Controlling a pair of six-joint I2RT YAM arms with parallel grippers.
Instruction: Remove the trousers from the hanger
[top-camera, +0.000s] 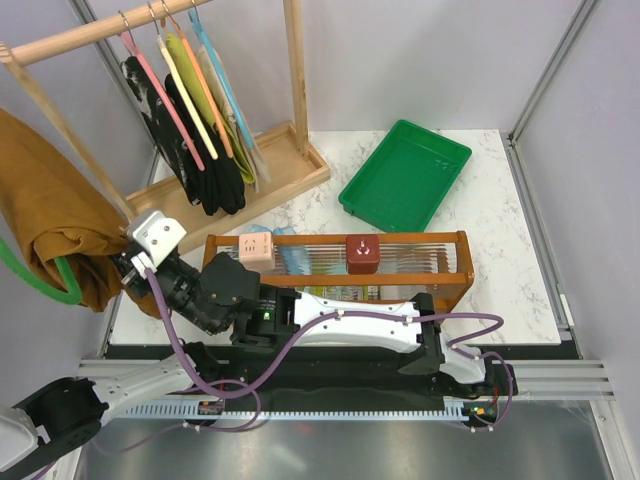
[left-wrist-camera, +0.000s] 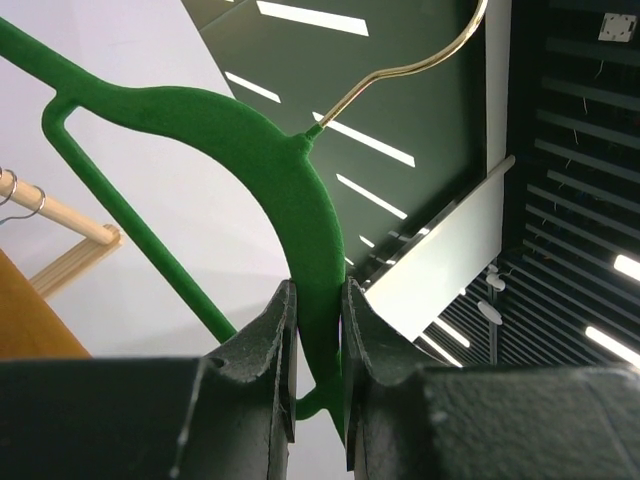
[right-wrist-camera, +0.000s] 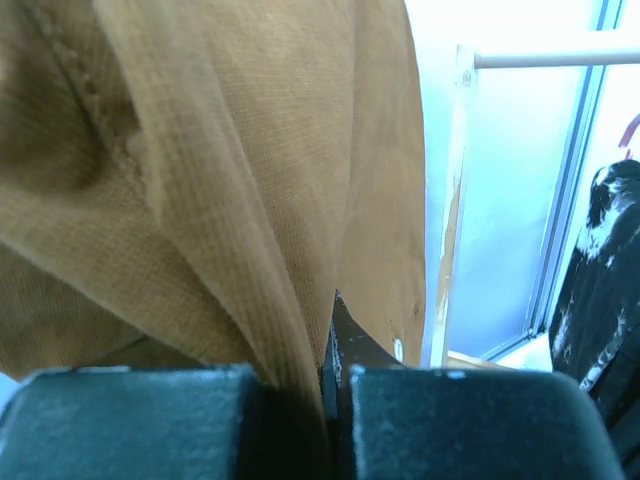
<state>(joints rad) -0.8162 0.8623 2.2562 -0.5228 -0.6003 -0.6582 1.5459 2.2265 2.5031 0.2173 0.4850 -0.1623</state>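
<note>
Top external: wooden rack (top-camera: 296, 70) beside trousers (top-camera: 50, 200)

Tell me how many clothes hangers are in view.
5. Four hang on the wooden rail: pink, yellow, orange, blue. The green hanger is at far left, in the left gripper. Others may be hidden.

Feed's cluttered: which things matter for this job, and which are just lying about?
In the job: rust-brown cloth trousers, thin green plastic hanger, left gripper, right gripper.
Lying about: green plastic tray, wooden crate, black garment on wooden rail.
</note>
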